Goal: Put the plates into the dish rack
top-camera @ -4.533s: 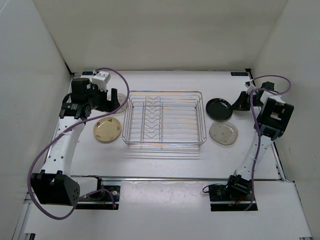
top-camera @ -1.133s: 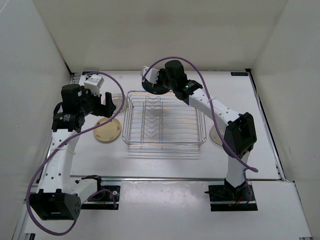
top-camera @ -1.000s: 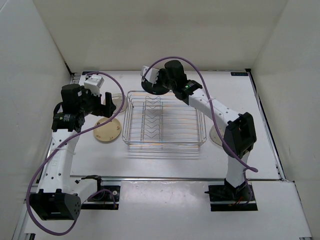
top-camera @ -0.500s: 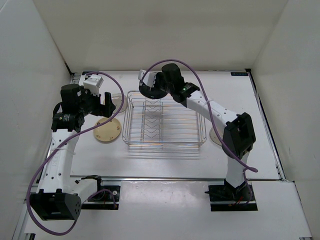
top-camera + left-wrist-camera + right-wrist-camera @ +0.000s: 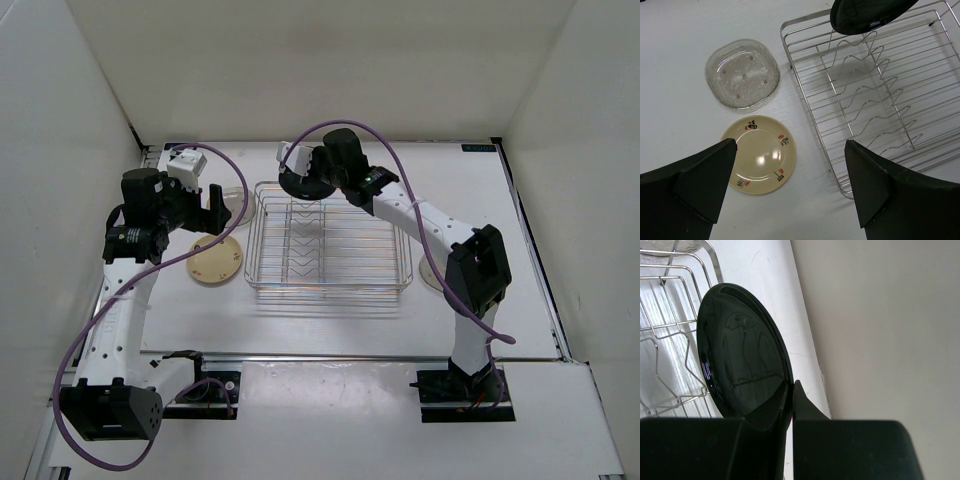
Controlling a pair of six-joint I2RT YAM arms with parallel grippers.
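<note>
- The held plate [image 5: 740, 365] stands on edge, pinched in the right gripper [image 5: 791, 397], above the far left corner of the dish rack [image 5: 360, 250].
- The rack lies right of the left gripper [image 5: 790, 145].
- The nearer plate [image 5: 760, 155] lies on the table [image 5: 680, 30] below the left gripper.
- The farther plate [image 5: 742, 74] lies just beyond it, apart.
- A fourth plate [image 5: 432, 272] lies right of the rack, partly under the right arm [image 5: 430, 215].

White table [image 5: 505, 205] with dish rack [image 5: 352, 256], cream plate [image 5: 215, 262], clear plate [image 5: 742, 73]

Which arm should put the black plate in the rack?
The right arm. The right gripper pinches the black plate above the dish rack's far end. The left gripper is open and empty, over the cream plate beside the rack.
</note>
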